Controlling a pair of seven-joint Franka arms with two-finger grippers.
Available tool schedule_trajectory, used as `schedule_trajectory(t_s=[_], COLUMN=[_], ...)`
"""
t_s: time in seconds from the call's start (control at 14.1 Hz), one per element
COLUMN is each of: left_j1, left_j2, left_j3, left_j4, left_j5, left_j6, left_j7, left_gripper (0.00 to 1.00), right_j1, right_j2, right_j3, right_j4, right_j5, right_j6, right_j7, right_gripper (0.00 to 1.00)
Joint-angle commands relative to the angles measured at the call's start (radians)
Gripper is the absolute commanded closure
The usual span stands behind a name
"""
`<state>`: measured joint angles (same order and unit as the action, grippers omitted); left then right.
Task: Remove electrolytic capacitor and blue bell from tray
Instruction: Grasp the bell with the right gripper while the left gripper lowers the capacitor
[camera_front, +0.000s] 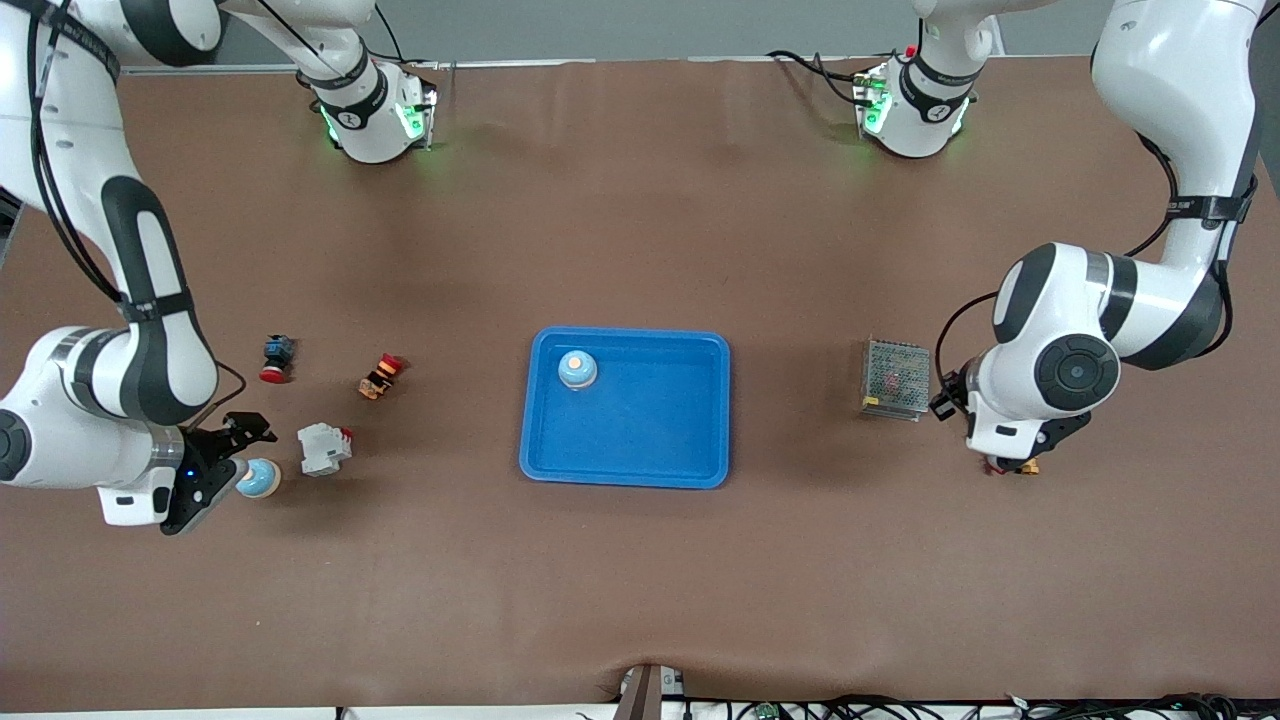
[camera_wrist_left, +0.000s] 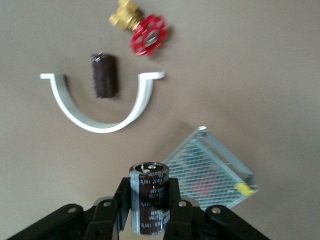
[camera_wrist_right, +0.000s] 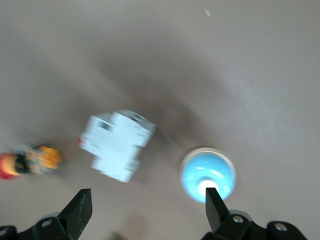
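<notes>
My left gripper is shut on a dark brown capacitor and holds it on its side above the table. In the front view the left arm's wrist hides both. A second capacitor lies inside a white curved clip. My right gripper is open and low over the table at the right arm's end. A blue bell sits there, and in the right wrist view the bell lies right by one fingertip. Another blue bell sits in the blue tray.
A white breaker lies beside the bell. An orange-red button and a blue-red button lie farther from the front camera. A mesh power supply and a brass valve with a red wheel lie by the left arm.
</notes>
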<state>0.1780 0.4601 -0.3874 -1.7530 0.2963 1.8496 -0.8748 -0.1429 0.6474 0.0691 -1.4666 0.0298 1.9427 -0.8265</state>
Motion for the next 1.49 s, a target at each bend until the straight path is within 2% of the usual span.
schedule_trajectory(t_s=[0.0,0.35,0.64,0.78,0.99,1.2,1.27,1.34,1.42], left_j1=[0.049,0.146,0.202,0.210,0.239,0.242,0.241,0.241,0.241], left_j2=[-0.058,-0.075,-0.074,-0.074,-0.061,-0.052,-0.051,-0.051,-0.052], left_j3=[-0.013,-0.013,-0.013,-0.011,-0.011,-0.011,-0.011,-0.011,-0.011], left_j4=[-0.103,-0.256,-0.370,-0.407,-0.450,-0.456,-0.453,-0.453,-0.450], left_j5=[0.026,0.032,0.062,0.078,0.098,0.118,0.118,0.119,0.119], left_j6=[0.000,0.040,0.202,0.256,0.364,0.384,0.384,0.382,0.382], left_j7=[0.030,0.056,0.054,0.056,0.054,0.054,0.053,0.053,0.054], left_gripper=[1.00,1.00,1.00,1.00,1.00,1.00,0.90,0.50,0.00], right_j1=[0.086,0.281,0.420,0.469,0.566,0.646,0.658,0.674,0.686], right_j2=[-0.101,-0.175,-0.173,-0.170,-0.164,-0.129,-0.111,-0.094,-0.082], right_j3=[-0.003,-0.003,-0.003,-0.005,-0.005,-0.008,-0.008,-0.008,-0.008], right_j4=[-0.031,-0.032,-0.032,-0.038,-0.075,-0.089,-0.089,-0.092,-0.106], right_j5=[0.009,0.009,0.044,0.099,0.101,0.091,0.091,0.090,0.088], right_j6=[-0.076,-0.151,-0.136,-0.090,0.020,0.088,0.108,0.128,0.149], right_j7=[0.206,0.654,0.984,1.100,1.292,1.389,1.415,1.441,1.463], right_gripper=[0.00,0.00,0.00,0.00,0.00,0.00,0.00,0.00,0.00])
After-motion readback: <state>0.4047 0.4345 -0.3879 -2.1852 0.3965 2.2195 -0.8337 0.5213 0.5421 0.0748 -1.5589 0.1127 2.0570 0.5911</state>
